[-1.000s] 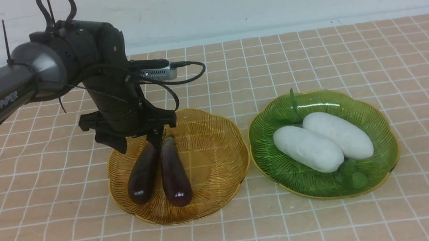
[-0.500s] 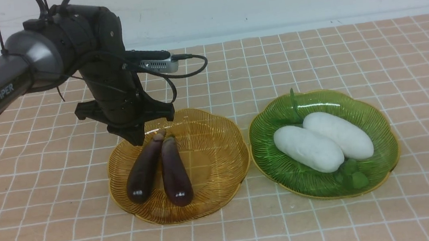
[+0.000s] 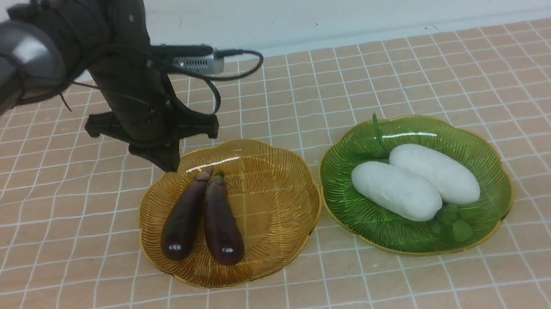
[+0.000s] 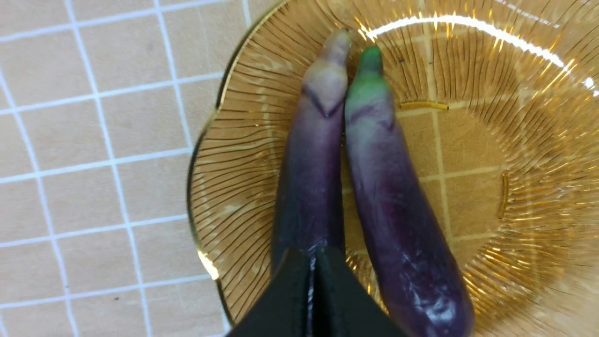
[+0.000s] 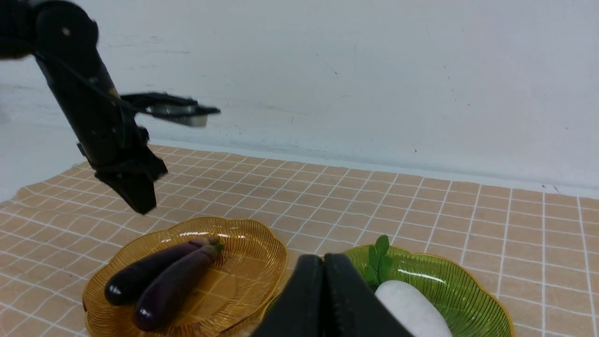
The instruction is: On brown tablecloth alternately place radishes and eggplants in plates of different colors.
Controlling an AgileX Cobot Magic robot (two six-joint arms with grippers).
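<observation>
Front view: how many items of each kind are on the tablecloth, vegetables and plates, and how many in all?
eggplants: 2
radishes: 2
plates: 2
total: 6

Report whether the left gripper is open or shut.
Shut, holding nothing. On the left gripper the jaws meet with no gap, by the amber plate, where both eggplants lie free.
</observation>
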